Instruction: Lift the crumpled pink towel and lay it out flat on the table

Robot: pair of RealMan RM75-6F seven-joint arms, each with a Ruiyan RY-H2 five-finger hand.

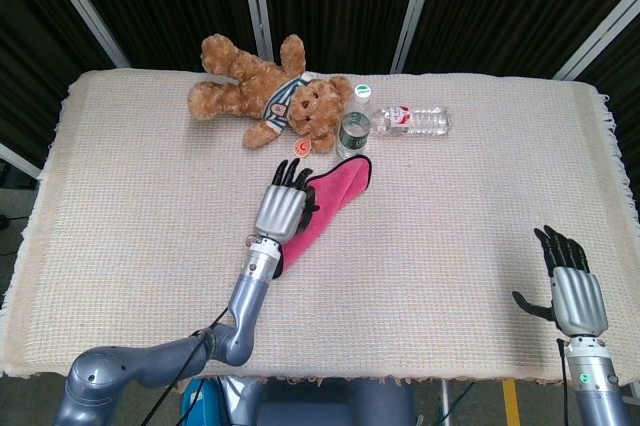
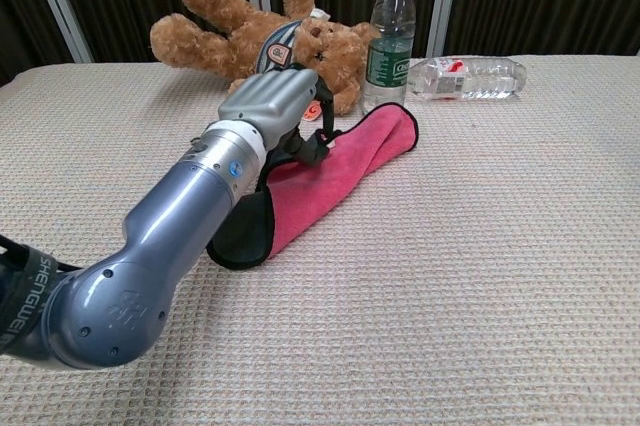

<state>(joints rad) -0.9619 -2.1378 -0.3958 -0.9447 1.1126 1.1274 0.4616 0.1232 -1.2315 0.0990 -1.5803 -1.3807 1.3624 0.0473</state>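
The pink towel with a dark edge lies folded in a long strip at the table's middle, just in front of the upright bottle. My left hand is over its left part. In the chest view the left hand curls down over the towel's far-left edge, and the towel's left end shows a dark underside. The fingertips are partly hidden by the hand's back. My right hand hovers open at the table's front right, far from the towel, with nothing in it.
A brown teddy bear lies at the back, just behind the towel. An upright green-label bottle stands at the towel's far end, and a clear bottle lies on its side to its right. A beige woven cloth covers the table.
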